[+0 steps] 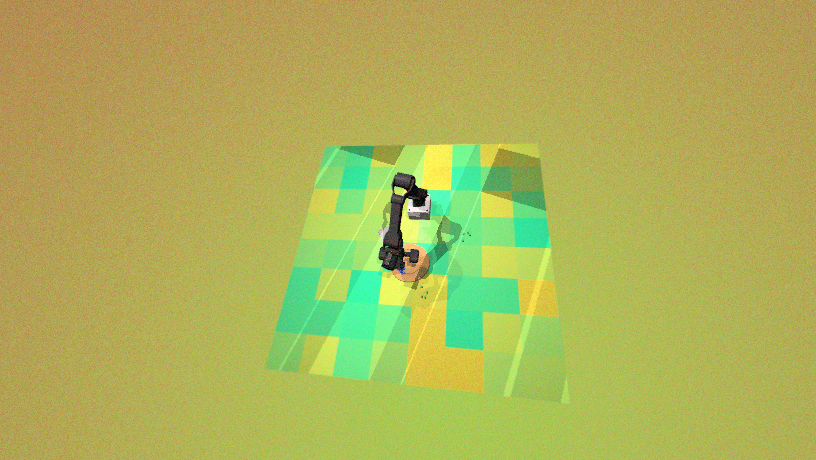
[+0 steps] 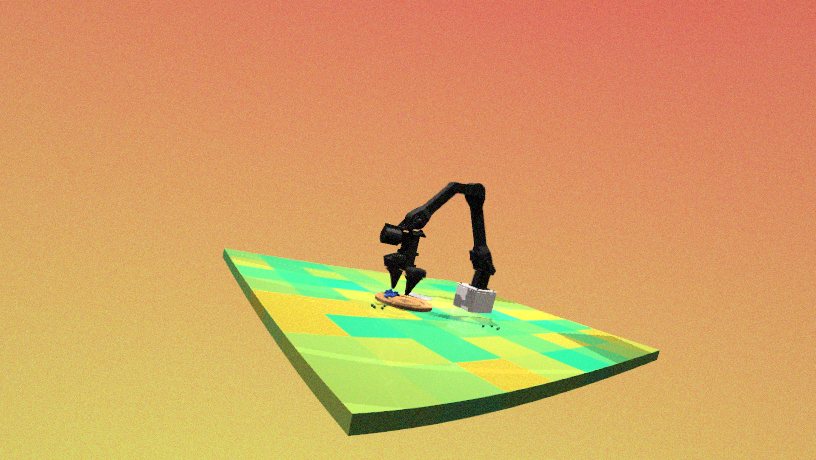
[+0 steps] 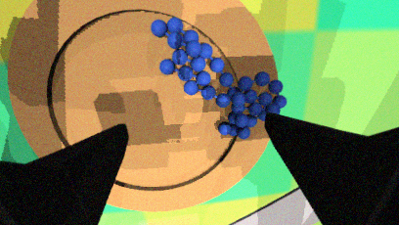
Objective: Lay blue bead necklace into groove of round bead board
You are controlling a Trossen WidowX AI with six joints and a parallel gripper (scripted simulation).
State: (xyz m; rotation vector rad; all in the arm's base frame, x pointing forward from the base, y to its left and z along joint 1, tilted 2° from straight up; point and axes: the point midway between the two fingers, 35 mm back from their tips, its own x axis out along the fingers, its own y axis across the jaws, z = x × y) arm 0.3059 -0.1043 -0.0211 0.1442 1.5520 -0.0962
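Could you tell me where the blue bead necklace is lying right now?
In the wrist view the blue bead necklace lies bunched on the right part of the round bead board, across its groove, beside the right fingertip of the open jaws.

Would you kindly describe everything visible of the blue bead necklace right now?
The blue bead necklace is a string of glossy, round blue beads, bunched in a loose heap rather than spread out. It lies on the round bead board, crossing the groove on one side and reaching the board's edge. The open gripper holds nothing.
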